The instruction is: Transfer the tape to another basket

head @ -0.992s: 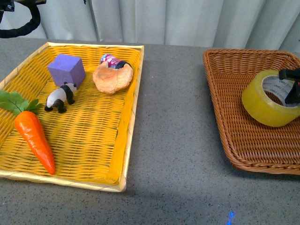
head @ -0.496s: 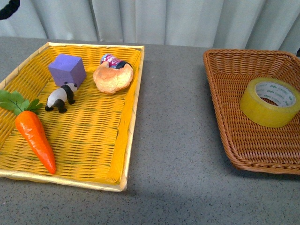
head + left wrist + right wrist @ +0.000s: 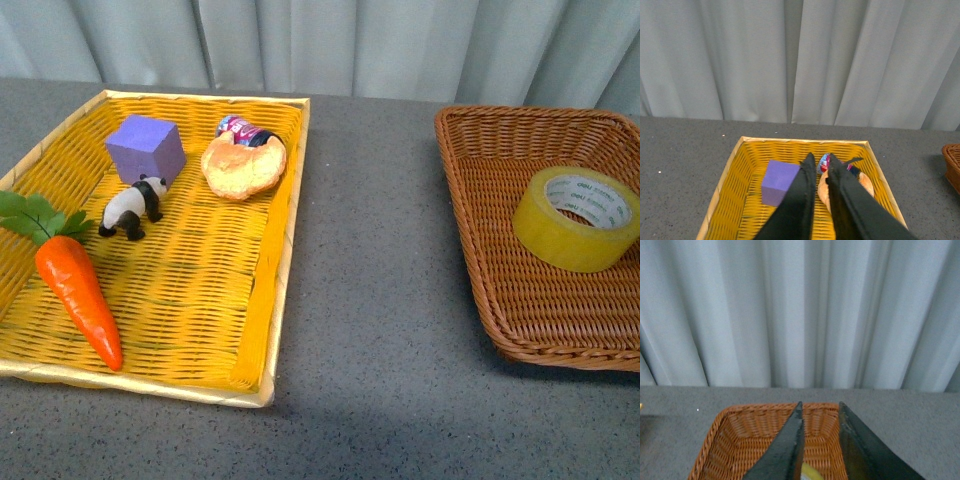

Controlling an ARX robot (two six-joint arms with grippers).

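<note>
The yellowish tape (image 3: 577,218) lies flat inside the brown wicker basket (image 3: 480,240) at the right of the front view, free of any gripper. Neither arm shows in the front view. Seen from the right wrist, my right gripper (image 3: 820,409) hangs open high above the brown basket (image 3: 740,440), with a sliver of the tape (image 3: 811,473) between its fingers far below. In the left wrist view my left gripper (image 3: 820,160) is partly open and empty, held above the yellow tray (image 3: 740,200).
The yellow woven tray (image 3: 270,300) on the left holds a purple cube (image 3: 146,146), a panda figure (image 3: 130,207), a carrot (image 3: 78,297), a bread piece (image 3: 243,164) and a small can (image 3: 236,127). Grey tabletop (image 3: 380,300) separates tray and basket. Curtains hang behind.
Two seconds ago the right gripper was at the tape, which stood tilted in the basket. It has let go and risen out of the front view; the tape now lies flat.
</note>
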